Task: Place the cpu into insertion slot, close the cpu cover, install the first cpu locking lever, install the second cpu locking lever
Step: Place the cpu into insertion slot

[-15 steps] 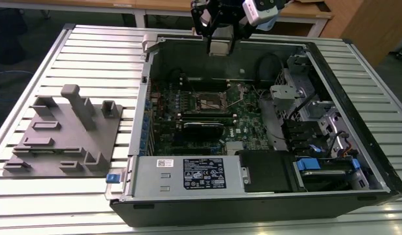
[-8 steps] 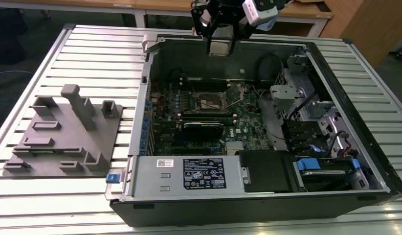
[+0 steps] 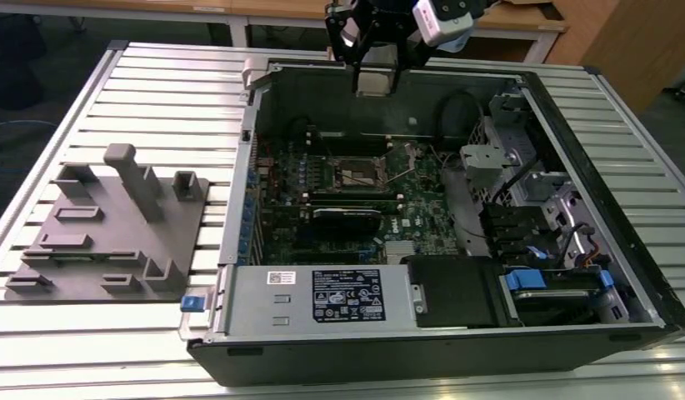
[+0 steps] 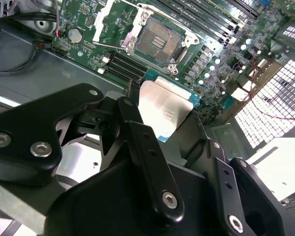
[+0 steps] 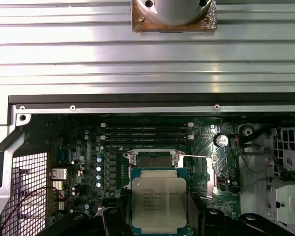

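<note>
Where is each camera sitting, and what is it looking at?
Exterior view: off the arm, looking down at the open computer case; the gripper hangs above it.
First wrist view: on the arm, facing the insertion slot; the gripper's tip holds the cpu.
Second wrist view: on the arm, looking past black gripper links at the board.
Both wrist views share the cpu and slot.

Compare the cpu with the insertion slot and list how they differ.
The cpu is clamped in the pincer, off the board; the insertion slot sits fixed in the green board, with nothing in it. The cpu shows a dull silver metal top; the insertion slot has a dark centre inside a silvery rim. Both are square.
</note>
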Controlling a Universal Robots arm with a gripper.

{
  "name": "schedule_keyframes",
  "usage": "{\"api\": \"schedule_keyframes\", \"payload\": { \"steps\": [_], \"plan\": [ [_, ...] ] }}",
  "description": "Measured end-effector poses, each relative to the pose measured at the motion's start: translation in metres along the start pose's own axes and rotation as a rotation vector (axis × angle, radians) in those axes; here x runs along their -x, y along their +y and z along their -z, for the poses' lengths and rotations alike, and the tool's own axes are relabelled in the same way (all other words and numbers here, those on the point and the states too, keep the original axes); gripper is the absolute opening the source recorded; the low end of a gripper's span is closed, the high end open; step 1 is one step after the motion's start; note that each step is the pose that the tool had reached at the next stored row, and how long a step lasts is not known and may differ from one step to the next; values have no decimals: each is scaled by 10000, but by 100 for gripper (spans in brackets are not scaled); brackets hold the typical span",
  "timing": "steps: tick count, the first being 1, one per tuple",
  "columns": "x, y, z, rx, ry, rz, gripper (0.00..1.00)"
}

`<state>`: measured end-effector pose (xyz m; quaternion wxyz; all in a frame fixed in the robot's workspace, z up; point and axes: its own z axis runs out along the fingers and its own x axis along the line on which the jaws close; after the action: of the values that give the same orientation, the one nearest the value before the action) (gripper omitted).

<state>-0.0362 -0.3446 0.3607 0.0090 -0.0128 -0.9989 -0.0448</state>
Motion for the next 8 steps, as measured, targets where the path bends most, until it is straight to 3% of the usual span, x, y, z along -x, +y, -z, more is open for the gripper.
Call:
{"api": "schedule_keyframes", "payload": {
  "steps": [8],
  "plan": [
    [1, -2, -26, -2, -1, 0, 54]
  ]
}}
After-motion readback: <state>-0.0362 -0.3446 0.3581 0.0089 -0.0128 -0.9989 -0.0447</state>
